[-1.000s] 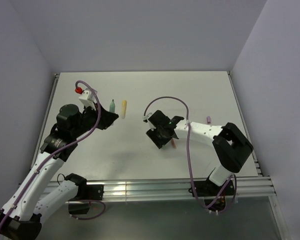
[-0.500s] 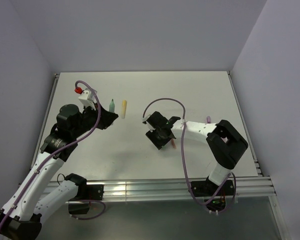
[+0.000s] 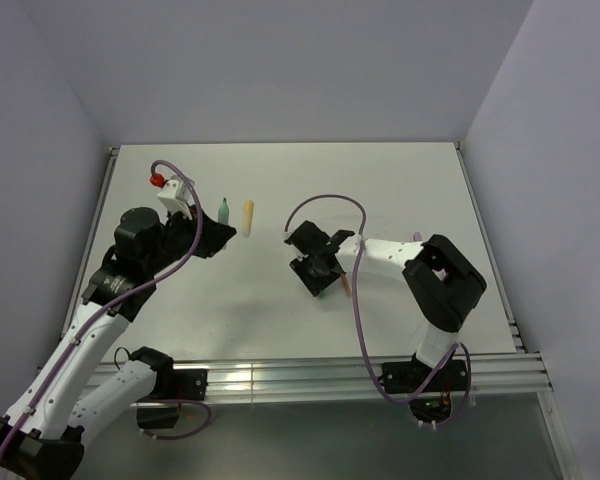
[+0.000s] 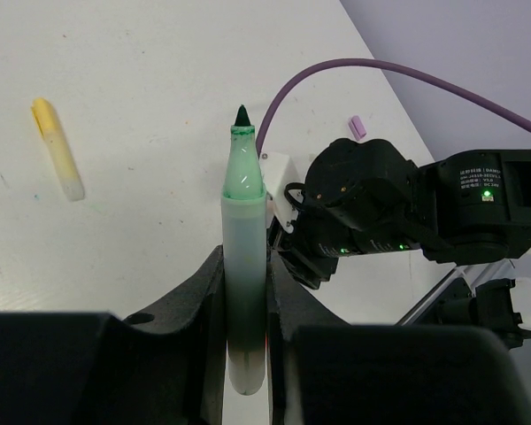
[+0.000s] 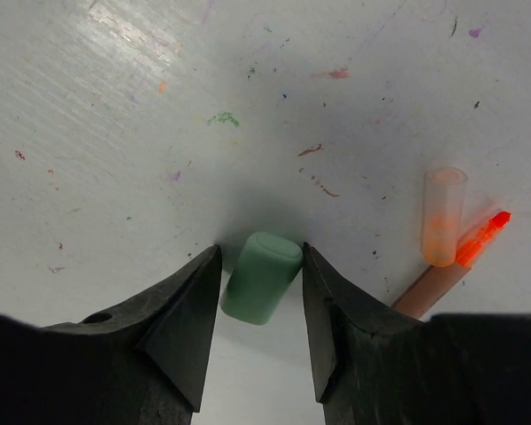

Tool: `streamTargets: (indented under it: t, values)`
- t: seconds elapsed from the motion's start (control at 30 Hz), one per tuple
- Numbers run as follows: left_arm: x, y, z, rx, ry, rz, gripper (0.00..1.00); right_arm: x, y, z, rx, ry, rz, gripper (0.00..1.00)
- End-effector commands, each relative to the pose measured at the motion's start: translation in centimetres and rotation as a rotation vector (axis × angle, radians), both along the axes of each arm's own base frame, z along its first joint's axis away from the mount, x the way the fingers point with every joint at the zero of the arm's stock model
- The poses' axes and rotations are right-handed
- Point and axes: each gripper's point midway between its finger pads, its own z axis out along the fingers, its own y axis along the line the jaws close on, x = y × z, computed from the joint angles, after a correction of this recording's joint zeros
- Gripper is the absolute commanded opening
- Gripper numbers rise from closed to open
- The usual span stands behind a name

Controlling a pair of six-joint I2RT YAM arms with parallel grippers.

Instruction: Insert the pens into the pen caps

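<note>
1. Where the right tool (image 5: 261, 251) is held low over the table (image 5: 115, 115), its jaws are parted narrowly around a lying mint green cap (image 5: 261, 276).
2. An orange-red pen (image 5: 478, 237) and a clear orange cap (image 5: 443, 217) are seen nearby.
3. The mint-teal pen (image 4: 244, 221) is clamped in the left tool (image 4: 246, 266), tip outward.
4. A yellow pen (image 4: 57, 149) is laid beyond.

The left hand (image 3: 220, 229) holds a mint-teal pen (image 3: 224, 208) beside a yellow pen (image 3: 248, 216) lying on the table (image 3: 400, 180).
</note>
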Motion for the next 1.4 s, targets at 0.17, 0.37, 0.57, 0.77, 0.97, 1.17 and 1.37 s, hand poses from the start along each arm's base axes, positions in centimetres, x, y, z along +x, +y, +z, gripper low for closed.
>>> streamTargets:
  t: [0.17,0.37,0.57,0.77,0.97,1.17,1.37]
  values:
    - [0.6,-0.1,1.0,-0.011,-0.04,-0.001,0.0,-1.0,-1.1,-0.6,-0.063,0.061,-0.155,0.47]
    - [0.8,-0.5,0.8,-0.021,-0.019,-0.01,0.0,-1.3,-2.0,0.0,-0.106,0.05,-0.242,0.52]
    - [0.9,-0.6,0.8,-0.024,-0.014,-0.01,0.0,-1.3,-1.0,0.3,-0.069,0.057,-0.251,0.52]
    - [0.8,-0.5,0.7,-0.02,-0.012,-0.009,0.0,-1.0,-0.3,-0.4,-0.06,0.067,-0.244,0.51]
    - [0.8,-0.5,0.9,-0.021,-0.011,-0.009,0.0,-0.9,-0.1,-1.1,-0.066,0.078,-0.246,0.5]
    - [0.9,-0.5,0.9,-0.018,-0.008,-0.011,0.0,-1.1,-0.6,-1.7,-0.079,0.088,-0.261,0.42]
    - [1.1,-0.8,0.9,-0.021,0.002,-0.017,0.0,-0.9,-1.2,-1.5,-0.091,0.08,-0.287,0.0]
